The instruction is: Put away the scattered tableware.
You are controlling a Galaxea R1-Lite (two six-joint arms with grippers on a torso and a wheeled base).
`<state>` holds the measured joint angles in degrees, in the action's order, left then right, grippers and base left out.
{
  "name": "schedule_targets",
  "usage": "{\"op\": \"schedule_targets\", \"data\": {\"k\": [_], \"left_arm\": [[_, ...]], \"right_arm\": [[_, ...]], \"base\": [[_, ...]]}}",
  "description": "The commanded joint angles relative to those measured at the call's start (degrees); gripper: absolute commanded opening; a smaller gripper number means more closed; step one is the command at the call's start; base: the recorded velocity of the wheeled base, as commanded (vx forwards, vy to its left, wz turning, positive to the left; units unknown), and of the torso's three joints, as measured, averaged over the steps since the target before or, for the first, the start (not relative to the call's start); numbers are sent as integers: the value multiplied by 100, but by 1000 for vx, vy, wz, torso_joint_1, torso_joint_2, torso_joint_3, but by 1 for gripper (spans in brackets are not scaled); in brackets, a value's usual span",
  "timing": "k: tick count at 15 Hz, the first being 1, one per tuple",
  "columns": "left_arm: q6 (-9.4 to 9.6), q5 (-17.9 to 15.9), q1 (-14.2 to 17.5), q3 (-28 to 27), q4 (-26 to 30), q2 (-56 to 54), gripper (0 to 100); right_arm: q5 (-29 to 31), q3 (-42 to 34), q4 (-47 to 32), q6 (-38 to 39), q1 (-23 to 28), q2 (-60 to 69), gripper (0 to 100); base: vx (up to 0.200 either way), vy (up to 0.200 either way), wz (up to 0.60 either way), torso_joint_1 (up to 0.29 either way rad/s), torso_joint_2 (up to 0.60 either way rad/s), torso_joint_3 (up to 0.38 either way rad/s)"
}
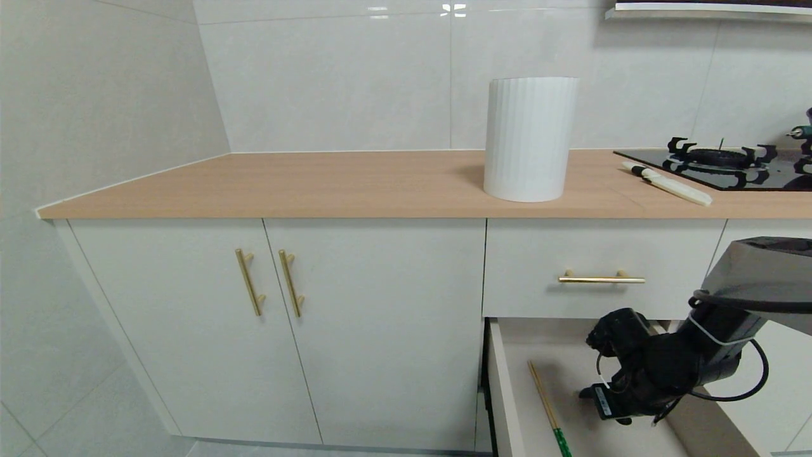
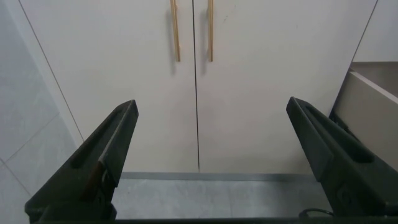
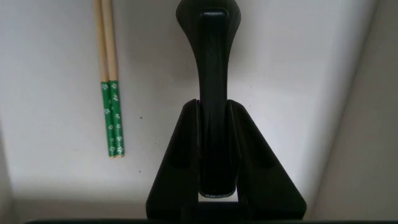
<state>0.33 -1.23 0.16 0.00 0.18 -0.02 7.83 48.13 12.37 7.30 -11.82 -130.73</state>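
Observation:
In the head view the lower drawer [image 1: 505, 381] stands open at the bottom right. A pair of wooden chopsticks [image 1: 544, 401] with green ends lies on its floor. My right gripper [image 1: 614, 406] hangs inside the drawer beside them. In the right wrist view it [image 3: 214, 115] is shut on the handle of a black utensil [image 3: 211, 50], held just above the drawer floor, with the chopsticks [image 3: 109, 81] lying parallel to one side. A white knife [image 1: 669, 184] lies on the counter by the stove. My left gripper [image 2: 211, 109] is open and holds nothing, facing the cabinet doors.
A tall white ribbed canister [image 1: 528, 136] stands on the wooden counter [image 1: 317, 184]. A black gas hob [image 1: 723, 162] sits at the far right. Below the counter are two cabinet doors with brass handles [image 1: 269, 282] and a shut upper drawer [image 1: 601, 278].

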Motion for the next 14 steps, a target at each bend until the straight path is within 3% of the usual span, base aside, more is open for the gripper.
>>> {"op": "schedule_targets", "data": {"k": [1, 13, 14], "left_arm": [[2, 0, 2, 0, -1, 2, 100], [2, 0, 2, 0, -1, 2, 100], [2, 0, 2, 0, -1, 2, 100]], "right_arm": [[8, 4, 2, -1, -22, -66, 0], [140, 48, 2, 17, -57, -128, 0], [140, 48, 2, 17, -57, -128, 100]], "base": [[0, 0, 0, 0, 0, 0], [0, 0, 0, 0, 0, 0], [0, 0, 0, 0, 0, 0]]}}
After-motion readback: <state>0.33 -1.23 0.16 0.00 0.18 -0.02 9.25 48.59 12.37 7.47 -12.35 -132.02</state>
